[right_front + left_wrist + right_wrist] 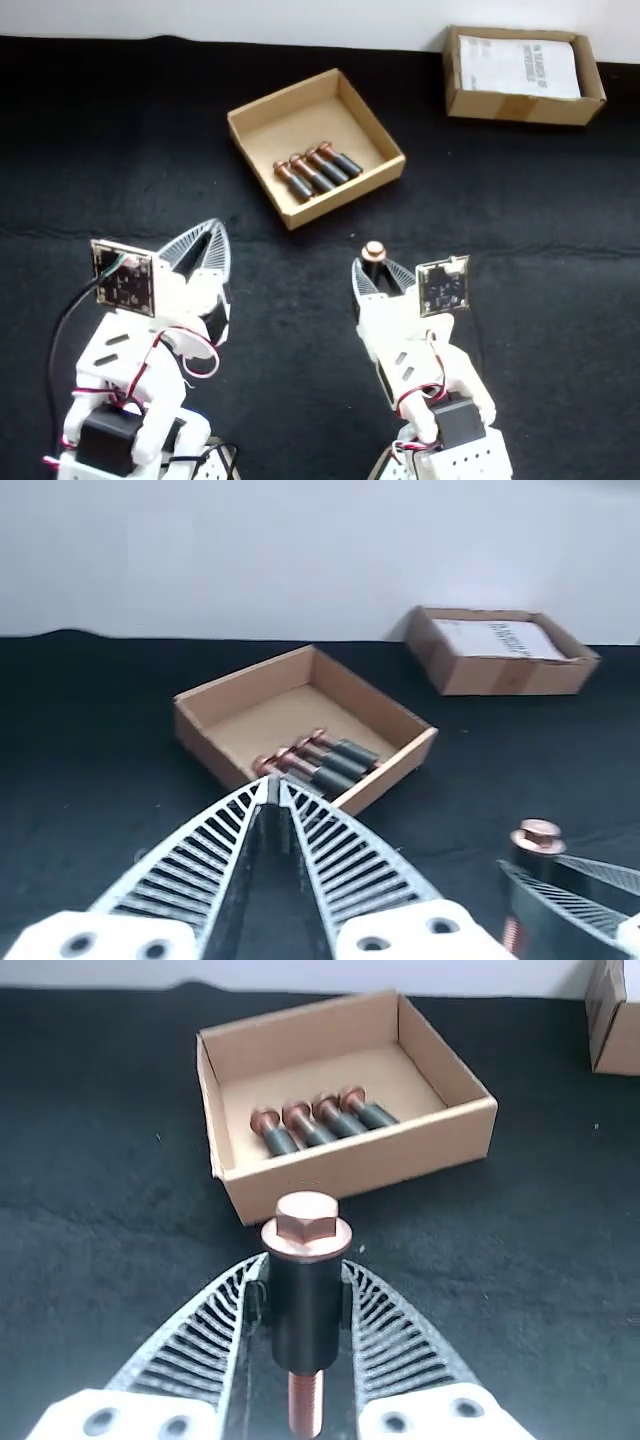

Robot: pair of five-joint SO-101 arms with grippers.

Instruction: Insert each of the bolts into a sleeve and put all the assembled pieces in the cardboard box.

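Observation:
My right gripper (pixel 305 1295) is shut on an assembled piece (pixel 303 1290), a copper bolt standing upright through a black sleeve; from above its bolt head (pixel 373 251) shows at the tip of the right gripper (pixel 375 272), a short way in front of the cardboard box (pixel 262 115). Several assembled pieces (pixel 316 170) lie side by side in that box (pixel 330 1175). My left gripper (pixel 272 790) is shut with nothing in it, left of the right arm and short of the box (pixel 385 775); seen from above, the left gripper (pixel 213 238) points toward the box.
A second cardboard box (pixel 590 105) holding a white printed sheet (pixel 518 64) stands at the far right back. A black cloth (pixel 120 150) covers the table, with a white wall behind it.

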